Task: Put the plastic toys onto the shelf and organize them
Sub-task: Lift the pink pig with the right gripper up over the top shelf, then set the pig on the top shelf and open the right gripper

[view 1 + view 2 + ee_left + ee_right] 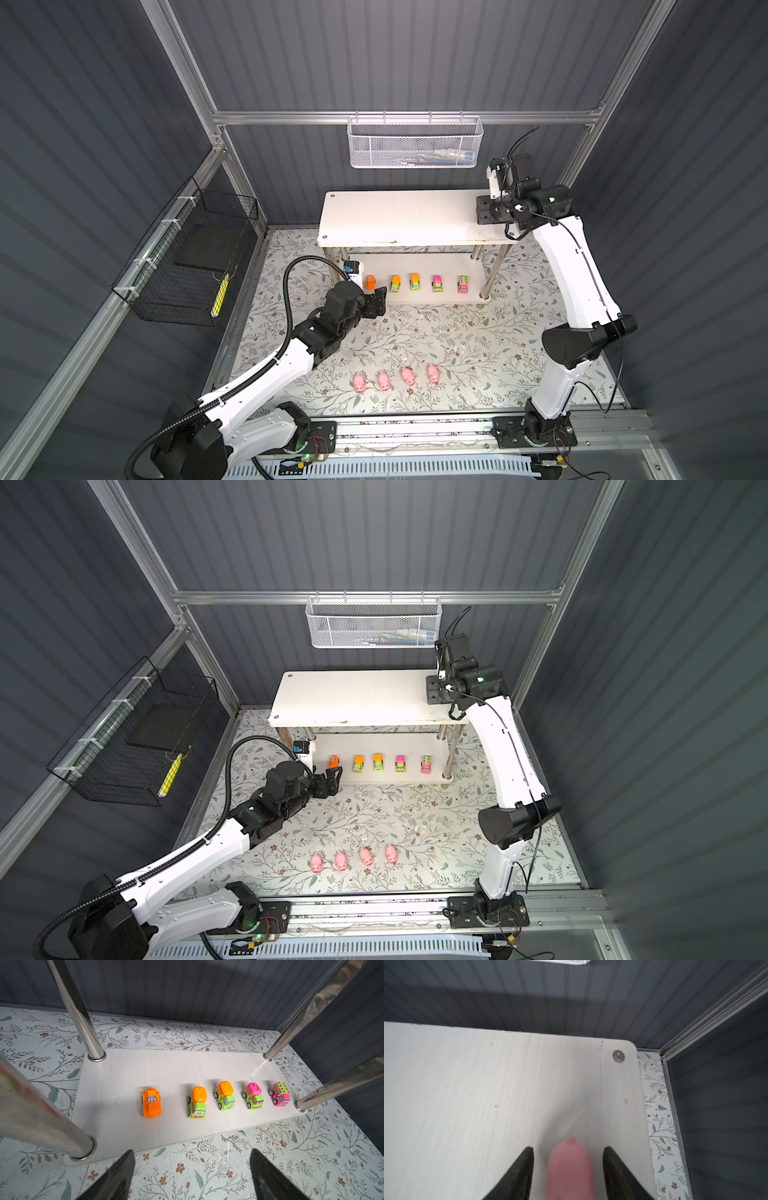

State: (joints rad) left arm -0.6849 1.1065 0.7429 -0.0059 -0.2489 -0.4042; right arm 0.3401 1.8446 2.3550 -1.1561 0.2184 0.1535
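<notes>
The shelf (395, 216) (353, 696) stands at the back, white with two boards. Several toy vehicles stand in a row on its lower board (166, 1068), from an orange one (151, 1103) (370, 282) to a pink one (280, 1094) (463, 284). Several pink pigs (359, 383) (316, 863) line up on the floral mat near the front. My right gripper (568, 1148) (482, 210) is over the right end of the top board. It is open around a blurred pink pig (569, 1167), with a gap on each side. My left gripper (192, 1152) (379, 305) is open and empty, low in front of the lower board.
A white mesh basket (413, 143) hangs on the back rail. A black wire basket (187, 257) hangs on the left wall. Chrome legs (83, 1022) flank the lower board. A small blue and black camera is mounted on my left arm's wrist.
</notes>
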